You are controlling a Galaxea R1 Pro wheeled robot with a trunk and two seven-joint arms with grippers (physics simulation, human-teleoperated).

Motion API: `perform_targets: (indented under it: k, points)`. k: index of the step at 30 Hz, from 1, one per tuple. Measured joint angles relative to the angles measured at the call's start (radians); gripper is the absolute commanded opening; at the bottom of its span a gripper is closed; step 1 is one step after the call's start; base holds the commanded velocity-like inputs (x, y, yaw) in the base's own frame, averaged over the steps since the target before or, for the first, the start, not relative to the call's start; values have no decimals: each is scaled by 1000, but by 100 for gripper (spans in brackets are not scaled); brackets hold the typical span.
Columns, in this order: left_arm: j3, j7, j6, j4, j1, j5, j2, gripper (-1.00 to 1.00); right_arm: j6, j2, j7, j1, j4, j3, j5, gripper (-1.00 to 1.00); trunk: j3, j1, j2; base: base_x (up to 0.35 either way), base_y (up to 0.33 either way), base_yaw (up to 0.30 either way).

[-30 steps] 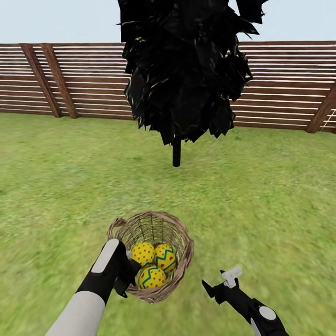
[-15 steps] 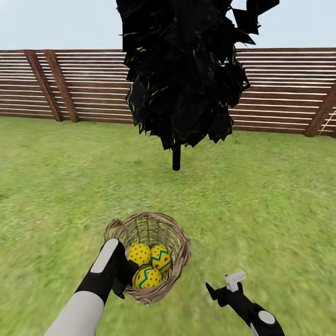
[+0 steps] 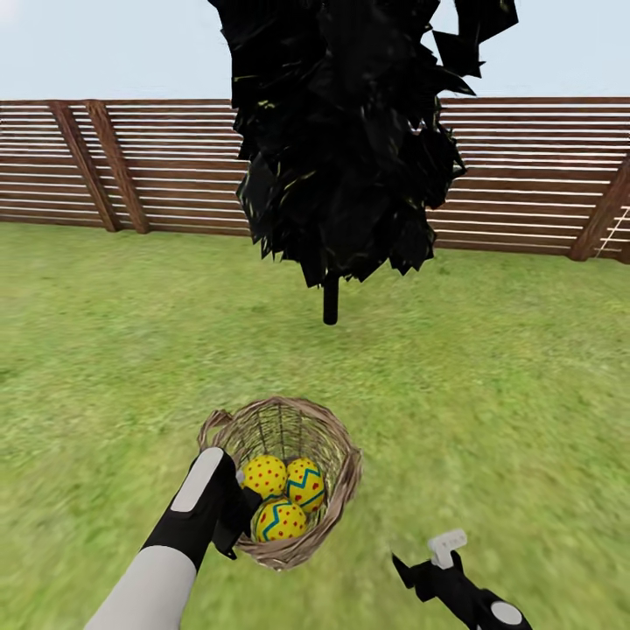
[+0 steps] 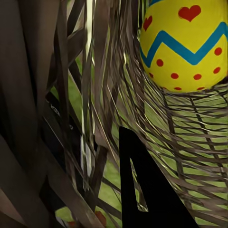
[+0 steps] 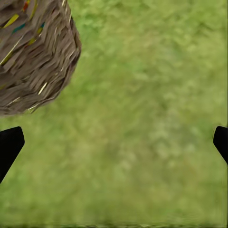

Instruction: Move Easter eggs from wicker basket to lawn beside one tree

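Gripping the near rim of the wicker basket is our left gripper, its fingers clamped on the weave; in the left wrist view one dark finger sits inside the wickerwork, just below a zigzag-banded egg. Our right gripper hangs free beside the basket, spread wide and holding nothing, with grass between its fingertips in the right wrist view and the basket wall off to one side.

All three Easter eggs lie inside the basket, touching one another, so we judge the task barely begun: we seem to be carrying the basket, eggs and all, toward a tree. Beyond the basket stands a black-trunked dark tree, well apart from it. The next move, as we see it, calls for reaching a tree, setting the basket down beside it, then lifting the eggs out one at a time.

Around the basket the lawn spreads green and patchy. Behind the tree runs a brown slat fence under pale sky.
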Motion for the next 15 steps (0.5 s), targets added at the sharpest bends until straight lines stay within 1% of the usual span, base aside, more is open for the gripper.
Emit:
perform_targets:
  k: [2,6,11,15]
  points:
    - [0,-2,0,0,0,1,-1,-100,2,-1,-2,0,8,-1,0,100,9,-8,14,0,0,32]
    - [0,-2,2,-2,0,1,5,-100,2,-1,-2,0,31,-2,-2,100,28,-23,42,0,0,85]
    - [1,0,2,0,0,1,6,-100,2,-1,-2,1,39,-2,-2,100,52,-42,77,0,0,77]
    - [0,-3,0,1,0,0,4,-100,2,-3,-3,1,40,-3,-2,100,71,-58,105,0,0,16]
